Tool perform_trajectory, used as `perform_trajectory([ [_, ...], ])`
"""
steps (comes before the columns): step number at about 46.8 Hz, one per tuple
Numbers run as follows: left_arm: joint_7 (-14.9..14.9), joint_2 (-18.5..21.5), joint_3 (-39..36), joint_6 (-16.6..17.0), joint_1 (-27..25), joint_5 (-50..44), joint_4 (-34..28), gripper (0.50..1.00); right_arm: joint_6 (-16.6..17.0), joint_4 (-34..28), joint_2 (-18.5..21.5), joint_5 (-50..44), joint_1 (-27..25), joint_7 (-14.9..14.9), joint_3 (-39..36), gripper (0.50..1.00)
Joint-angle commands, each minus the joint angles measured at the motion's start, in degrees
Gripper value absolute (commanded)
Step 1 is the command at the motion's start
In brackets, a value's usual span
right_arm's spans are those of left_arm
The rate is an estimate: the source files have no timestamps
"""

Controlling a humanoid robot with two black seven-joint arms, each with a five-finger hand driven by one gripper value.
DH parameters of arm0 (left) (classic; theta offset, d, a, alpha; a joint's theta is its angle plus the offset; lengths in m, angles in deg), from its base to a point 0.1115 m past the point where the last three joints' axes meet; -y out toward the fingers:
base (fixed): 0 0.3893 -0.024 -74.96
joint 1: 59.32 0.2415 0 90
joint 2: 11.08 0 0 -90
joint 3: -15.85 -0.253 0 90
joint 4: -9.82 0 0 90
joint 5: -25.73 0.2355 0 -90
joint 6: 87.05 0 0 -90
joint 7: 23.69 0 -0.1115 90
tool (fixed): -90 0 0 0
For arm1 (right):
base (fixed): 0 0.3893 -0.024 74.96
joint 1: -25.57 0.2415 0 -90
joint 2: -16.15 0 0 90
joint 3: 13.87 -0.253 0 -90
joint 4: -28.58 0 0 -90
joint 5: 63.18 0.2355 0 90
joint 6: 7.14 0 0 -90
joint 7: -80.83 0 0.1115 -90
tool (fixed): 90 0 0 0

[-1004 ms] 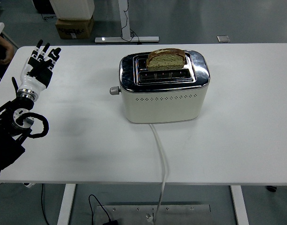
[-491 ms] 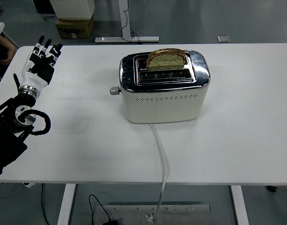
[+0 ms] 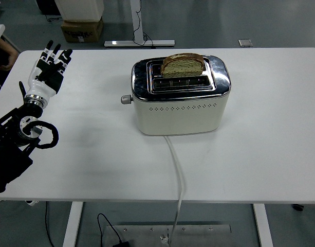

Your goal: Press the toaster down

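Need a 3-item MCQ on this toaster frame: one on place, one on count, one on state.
1. Where is the lever knob on the toaster?
A. its left end
B. its right end
C. on top

2. How many slices of bread sit in the slots?
A. none
B. one
C. two

3. What is the left hand doing?
A. gripping the cord
B. pressing the knob
C. open, holding nothing

Key: 1 A, the knob juts from the left end. 2 B, one slice stands in the far slot and the near slot is empty. 3 C, its fingers are spread over the table's left part, clear of the toaster.
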Motion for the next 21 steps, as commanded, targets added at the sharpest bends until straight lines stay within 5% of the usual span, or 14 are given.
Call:
perform_trajectory([
  [1, 0.01, -0.25, 0.00, 0.00, 0.04, -0.03, -0.01, 1.000, 0.00, 0.00, 0.00, 0.04, 0.00, 0.00, 0.00, 0.998],
  [21, -0.08, -0.25, 0.00, 0.08, -0.05, 0.06, -0.01, 1.000, 0.00, 0.08, 0.00, -0.05, -0.18, -0.18, 0.00, 0.998],
])
